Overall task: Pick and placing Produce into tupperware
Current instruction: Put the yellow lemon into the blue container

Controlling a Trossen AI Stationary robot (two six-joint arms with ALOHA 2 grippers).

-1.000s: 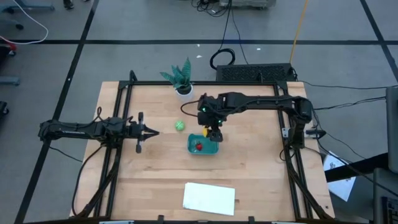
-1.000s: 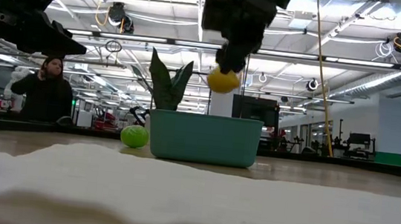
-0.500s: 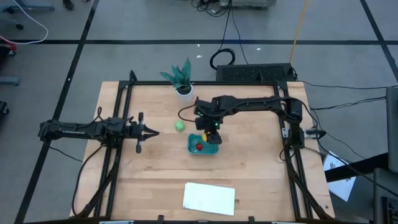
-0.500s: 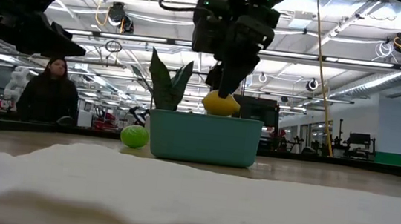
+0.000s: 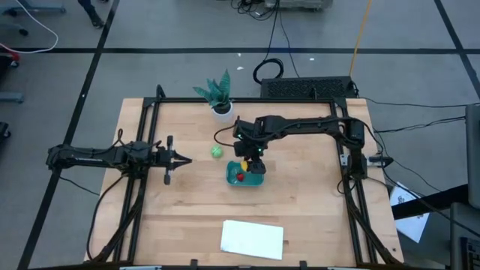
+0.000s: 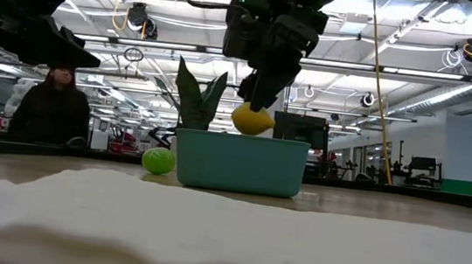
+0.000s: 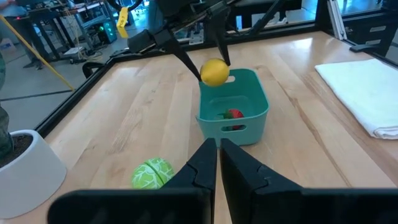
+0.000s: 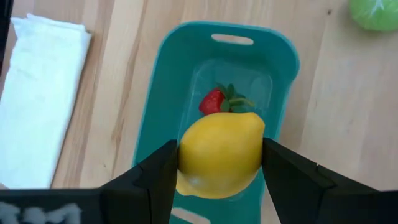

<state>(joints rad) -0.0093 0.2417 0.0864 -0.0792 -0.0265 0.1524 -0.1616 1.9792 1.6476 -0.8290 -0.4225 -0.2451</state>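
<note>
My right gripper is shut on the yellow lemon-like piece, which hangs just above the rim of the teal tupperware over its far part. The red strawberry-like piece lies on the tupperware's floor. The round green piece rests on the table to the left of the tupperware. My left gripper waits shut at the table's left, its fingers level and pointing at the tupperware. My right gripper pinches the lemon between its two fingers, one on each of two opposite sides. The fingers slant down at it from above and the table's far right. The lemon is lifted clear, above the tupperware's rim.
A potted green plant in a white pot stands at the far edge. A flat white sheet lies near the front edge. People show in the room beyond the table.
My right gripper has come down with the lemon toward the tupperware and shifted a little toward the table's left, turning slightly. The lemon has sunk from well above the rim to just above it. In the last half second it has kept moving slightly.
</note>
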